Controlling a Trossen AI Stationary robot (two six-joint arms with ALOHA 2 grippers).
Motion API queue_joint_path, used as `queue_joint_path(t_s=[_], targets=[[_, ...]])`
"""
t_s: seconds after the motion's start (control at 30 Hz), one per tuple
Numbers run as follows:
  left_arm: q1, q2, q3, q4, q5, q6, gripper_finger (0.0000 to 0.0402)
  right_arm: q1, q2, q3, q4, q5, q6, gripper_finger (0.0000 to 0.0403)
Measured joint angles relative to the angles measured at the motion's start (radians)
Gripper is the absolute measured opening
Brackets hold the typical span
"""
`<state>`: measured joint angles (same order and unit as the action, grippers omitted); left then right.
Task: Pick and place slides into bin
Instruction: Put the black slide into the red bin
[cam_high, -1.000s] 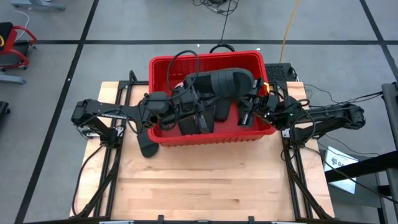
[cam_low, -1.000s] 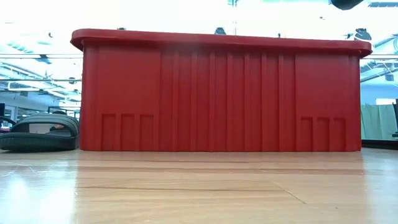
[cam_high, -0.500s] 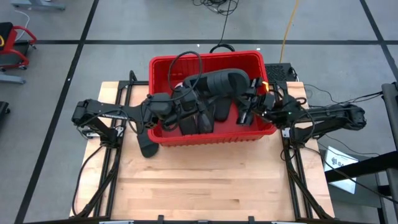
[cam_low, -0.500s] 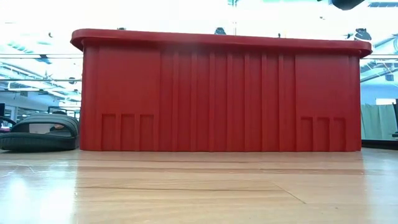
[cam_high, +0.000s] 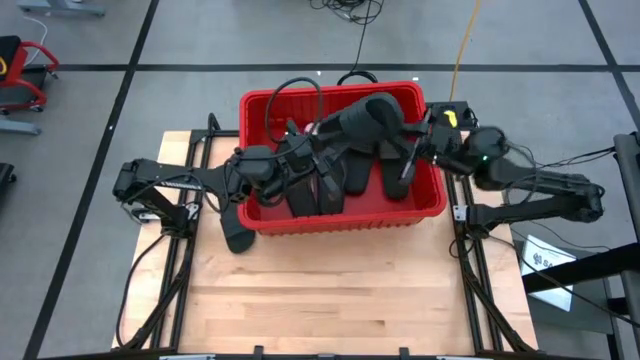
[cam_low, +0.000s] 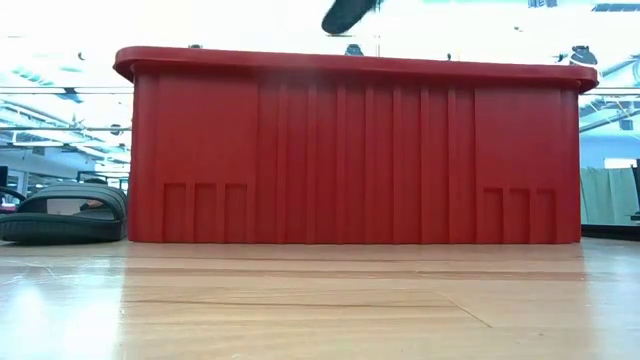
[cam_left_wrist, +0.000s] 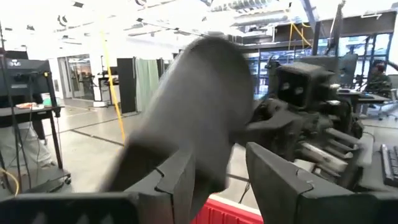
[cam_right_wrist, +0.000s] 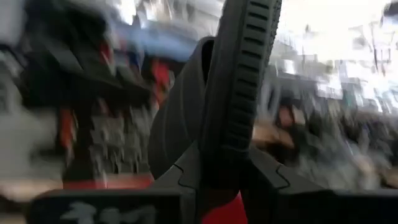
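The red bin (cam_high: 262, 220) (cam_low: 350, 150) stands at the table's far middle with several black slides (cam_high: 322, 192) lying in it. Above them hangs one black slide (cam_high: 362, 120) (cam_left_wrist: 199, 106); its tip (cam_low: 350, 12) shows over the rim in the low view. My right gripper (cam_high: 408, 142) (cam_right_wrist: 224, 171) is shut on it over the bin's right part. My left gripper (cam_high: 305, 152) (cam_left_wrist: 221, 180) is open over the bin's left part, just short of that slide's other end; whether it touches, I cannot tell. Another black slide (cam_high: 237, 236) (cam_low: 62, 214) lies sole-down on the table, left of the bin. My right gripper pinches the slide's sole by its ribbed edge (cam_right_wrist: 231, 140) between its two fingers. The fingers come from the table's right, nearly level and slanting a little upward. The slide stands on edge, its strap (cam_right_wrist: 177, 127) to one side, lifted clear over the bin.
The bin takes up the far middle of the wooden table (cam_high: 330, 290); the near half is bare wood. A black cable (cam_high: 292, 100) loops over the bin's far left. Both arms reach in over the bin's side walls.
My left gripper has opened and let go of the slide's left end. My right gripper has gone toward the table's far right and tipped upward, carrying the slide. The slide has dipped at one end, so its tip now shows above the bin's rim.
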<state>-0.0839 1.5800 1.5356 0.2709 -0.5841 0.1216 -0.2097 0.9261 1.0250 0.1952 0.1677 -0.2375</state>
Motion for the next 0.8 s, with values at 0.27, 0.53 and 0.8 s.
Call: queue_joint_path(t_s=[0.27, 0.53, 0.8], targets=[[-0.013, -0.067, 0.0, -0.084, 0.004, 0.008, 0.015, -0.087, 0.022, 0.26, -0.6, 0.093, 0.129, 0.0058], [-0.023, -0.12, 0.002, -0.187, 0.004, 0.006, 0.015, -0.168, 0.032, 0.289, -0.932, 0.03, 0.325, 0.0058], [-0.028, -0.137, 0.0, -0.254, 0.006, 0.004, 0.015, -0.24, 0.093, 0.289, -1.142, -0.1, 0.391, 0.0058]])
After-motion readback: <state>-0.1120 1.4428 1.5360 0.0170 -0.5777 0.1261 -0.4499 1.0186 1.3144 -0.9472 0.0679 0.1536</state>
